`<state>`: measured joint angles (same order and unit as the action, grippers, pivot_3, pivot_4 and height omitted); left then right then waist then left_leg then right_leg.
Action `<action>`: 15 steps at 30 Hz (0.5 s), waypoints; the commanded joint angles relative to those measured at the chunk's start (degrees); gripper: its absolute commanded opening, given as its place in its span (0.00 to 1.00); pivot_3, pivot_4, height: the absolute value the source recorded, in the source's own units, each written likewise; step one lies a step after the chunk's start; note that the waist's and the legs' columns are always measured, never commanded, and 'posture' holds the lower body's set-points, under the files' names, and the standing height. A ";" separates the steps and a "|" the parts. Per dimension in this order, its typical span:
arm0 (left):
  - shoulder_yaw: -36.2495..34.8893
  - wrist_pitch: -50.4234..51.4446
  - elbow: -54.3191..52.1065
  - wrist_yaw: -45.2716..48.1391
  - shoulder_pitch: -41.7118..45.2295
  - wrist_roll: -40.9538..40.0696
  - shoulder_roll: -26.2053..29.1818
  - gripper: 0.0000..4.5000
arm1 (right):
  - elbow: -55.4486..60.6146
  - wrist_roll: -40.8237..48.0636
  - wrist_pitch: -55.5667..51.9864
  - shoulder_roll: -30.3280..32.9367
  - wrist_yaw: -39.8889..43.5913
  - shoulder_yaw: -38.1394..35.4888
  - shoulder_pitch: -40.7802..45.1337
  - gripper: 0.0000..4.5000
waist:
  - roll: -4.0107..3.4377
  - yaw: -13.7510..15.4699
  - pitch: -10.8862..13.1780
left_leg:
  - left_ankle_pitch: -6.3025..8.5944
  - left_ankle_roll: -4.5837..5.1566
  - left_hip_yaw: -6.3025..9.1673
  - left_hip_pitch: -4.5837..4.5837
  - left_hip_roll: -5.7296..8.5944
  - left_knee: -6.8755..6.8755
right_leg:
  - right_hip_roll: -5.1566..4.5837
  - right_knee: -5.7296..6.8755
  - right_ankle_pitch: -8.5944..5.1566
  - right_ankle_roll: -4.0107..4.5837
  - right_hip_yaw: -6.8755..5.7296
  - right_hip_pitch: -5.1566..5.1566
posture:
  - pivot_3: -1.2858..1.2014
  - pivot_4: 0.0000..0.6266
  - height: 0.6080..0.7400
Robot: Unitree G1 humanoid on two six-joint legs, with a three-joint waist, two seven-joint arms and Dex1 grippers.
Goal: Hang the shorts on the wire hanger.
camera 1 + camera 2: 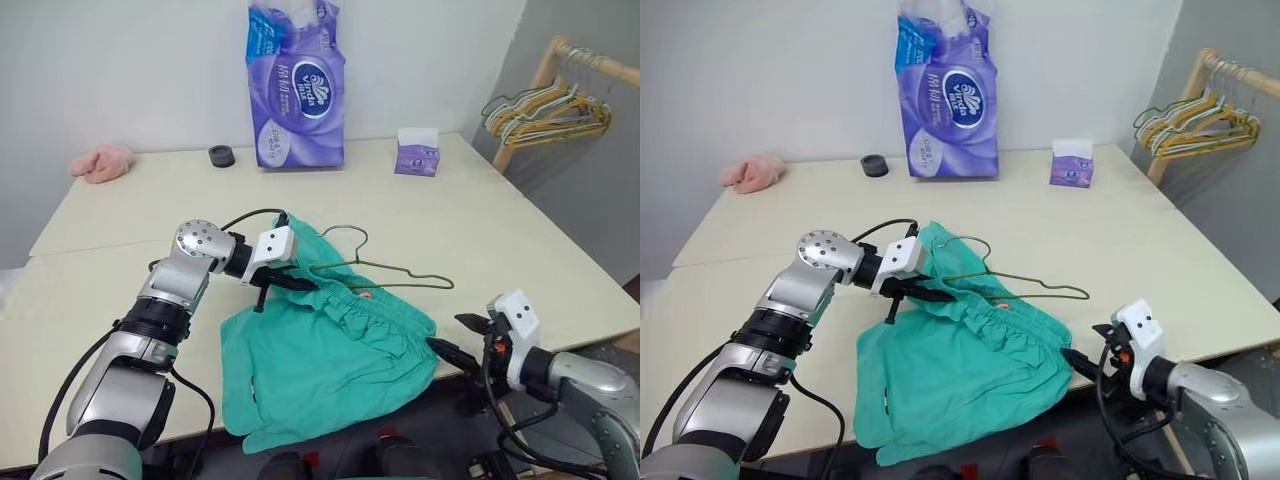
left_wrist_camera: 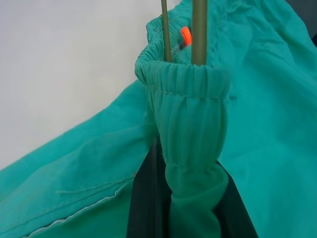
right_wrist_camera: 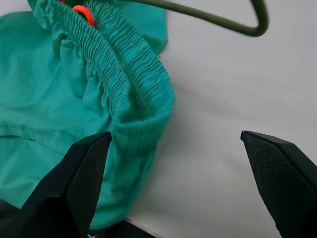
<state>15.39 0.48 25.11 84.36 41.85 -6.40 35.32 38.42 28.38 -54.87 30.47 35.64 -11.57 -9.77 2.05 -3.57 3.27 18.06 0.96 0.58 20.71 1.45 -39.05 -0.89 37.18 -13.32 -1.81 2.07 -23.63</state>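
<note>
The shorts (image 1: 325, 355) lie spread on the near part of the table (image 1: 500, 230), waistband toward the middle, one leg hem hanging a little over the front edge. Your left gripper (image 1: 283, 281) is pressed together on a bunch of the elastic waistband at its left end; in the left wrist view the gathered band stands up between the pads with two runs of the wire hanger (image 1: 385, 268) passing through the opening. The hanger rests partly on the fabric, hook pointing toward the back of the table, its right shoulder lying on bare tabletop past the waistband. Your right gripper (image 1: 462, 335) is spread wide and holds nothing, sitting just off the front-right edge beside the right end of the waistband. Judgement: the cloth is light, limp and will sag or slide off thin wire, so take it by the elastic, which is the thickest and least slippery part; the right waistband corner is the obvious second hold. The wire is stiff but springy and will skate on the smooth top if nudged. Room: open tabletop to the right and behind; the tissue pack (image 1: 297, 85) and small box (image 1: 417, 153) stand well apart. Watch the table edge under your right fingers.
</note>
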 commanded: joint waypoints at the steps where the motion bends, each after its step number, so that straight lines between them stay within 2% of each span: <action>1: -1.96 -0.63 -1.30 -0.55 0.37 -0.92 0.55 0.00 | 0.65 1.48 -0.49 -0.61 -1.55 1.30 0.02 0.99 | -0.06 0.43 0.01 | 0.00 0.00 -0.01 0.01 0.02 0.00 | -0.01 0.00 0.00 0.00 0.00 0.00 | 0.46 0.07 1.00; 8: -2.08 -0.32 -1.96 -0.90 0.02 -1.08 0.61 0.00 | -2.55 2.61 -2.09 -0.74 -3.38 3.67 2.39 0.99 | -0.10 0.60 0.01 | 0.00 0.00 -0.06 -0.04 0.04 -0.03 | -0.02 0.04 0.00 0.00 0.03 0.02 | 0.47 0.07 1.00; 11: -2.11 -0.17 -2.23 -1.16 -0.09 -1.14 0.59 0.00 | -3.76 3.23 -3.14 -1.04 -4.14 4.38 3.40 0.87 | -0.10 0.47 0.01 | 0.00 0.00 -0.12 -0.07 0.04 -0.05 | -0.01 0.05 -0.01 0.00 0.07 0.04 | 0.47 0.07 1.00; 15: -2.20 -0.18 -2.54 -1.77 -0.23 -1.29 0.42 0.00 | -4.94 3.28 -3.40 -0.90 -4.46 5.00 5.28 0.57 | -0.10 0.30 0.01 | -0.01 0.01 -0.19 -0.14 0.04 -0.07 | 0.00 0.06 -0.01 -0.01 0.14 0.08 | 0.47 0.07 1.00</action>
<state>15.34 0.68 24.62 83.11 41.16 -6.53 35.49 32.99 30.65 -58.43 29.22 31.37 -6.16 -5.48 1.94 -3.27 3.28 18.06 0.97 0.37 20.57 1.49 -39.12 -0.87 37.24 -13.33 -1.82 2.23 -23.54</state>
